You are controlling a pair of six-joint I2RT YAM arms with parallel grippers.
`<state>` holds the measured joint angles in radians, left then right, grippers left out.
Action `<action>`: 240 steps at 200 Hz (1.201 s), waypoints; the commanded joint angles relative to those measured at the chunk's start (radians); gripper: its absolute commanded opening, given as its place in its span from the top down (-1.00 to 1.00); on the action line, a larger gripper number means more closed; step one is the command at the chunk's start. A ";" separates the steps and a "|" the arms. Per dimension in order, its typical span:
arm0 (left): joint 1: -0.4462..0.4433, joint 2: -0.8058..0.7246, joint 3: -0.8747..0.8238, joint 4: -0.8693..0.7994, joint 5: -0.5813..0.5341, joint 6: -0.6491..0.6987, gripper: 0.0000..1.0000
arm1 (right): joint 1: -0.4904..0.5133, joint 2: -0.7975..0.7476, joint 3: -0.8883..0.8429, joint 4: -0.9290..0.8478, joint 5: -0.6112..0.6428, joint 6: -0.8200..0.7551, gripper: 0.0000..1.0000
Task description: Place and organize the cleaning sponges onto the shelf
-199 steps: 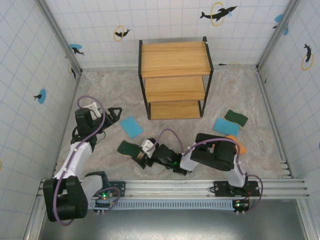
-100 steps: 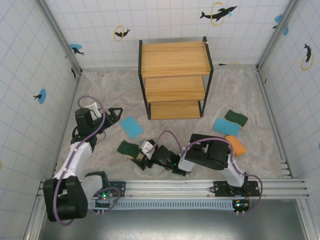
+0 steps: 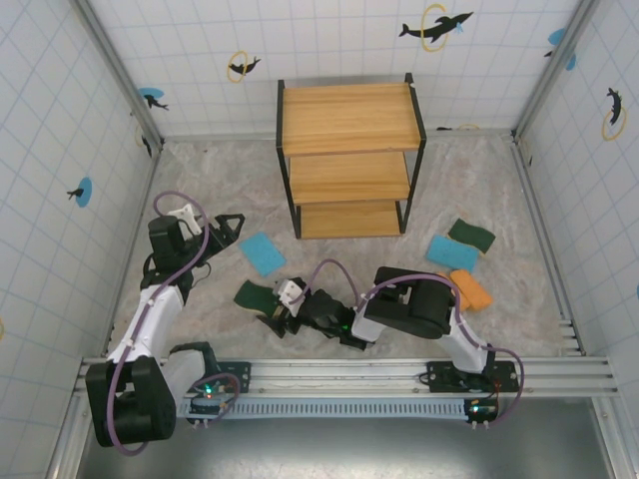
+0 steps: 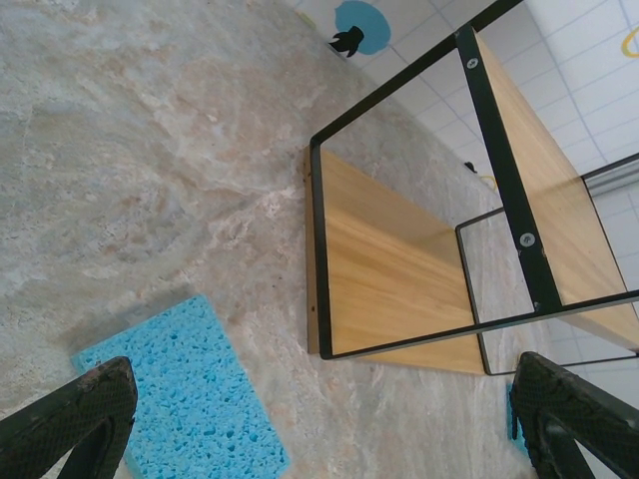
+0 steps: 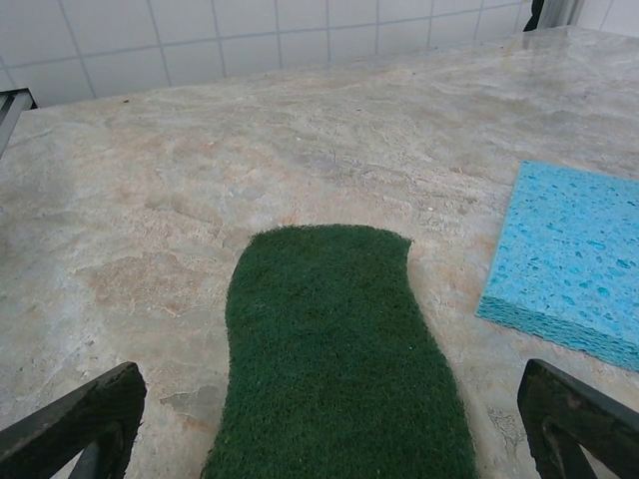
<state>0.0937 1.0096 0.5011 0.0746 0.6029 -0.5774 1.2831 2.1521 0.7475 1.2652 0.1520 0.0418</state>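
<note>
Green sponge (image 5: 339,349) is lying dead ahead of my right hand (image 5: 321,429), fingers spread wide to straddle it; left hand (image 4: 319,424), spread too, is hovering by the blue sponge (image 4: 190,399).

The left arm (image 3: 148,317) has a white link between black cylindrical joints; a thin purple-grey cable (image 3: 186,199) loops along it; the right arm (image 3: 424,309) has bulkier black joints with a pale grey link, and its own grey cable (image 3: 335,266) arcs over the wrist; a small white block (image 3: 291,290) sits on that wrist; green lights (image 3: 207,388) glow at the bases by the table's near edge; the left gripper (image 3: 233,229) and right gripper (image 3: 274,321) are black; their fingers (image 4: 72,407) (image 5: 82,411) show a fine woven mesh texture.
</note>
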 commanded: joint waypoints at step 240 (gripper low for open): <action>0.007 0.012 0.053 -0.005 0.005 -0.018 -0.95 | -0.027 0.063 0.005 -0.022 -0.041 -0.003 -0.92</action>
<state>0.0937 1.0294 0.5133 0.0753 0.6132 -0.5846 1.2552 2.1834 0.7357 1.2549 0.1371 0.0544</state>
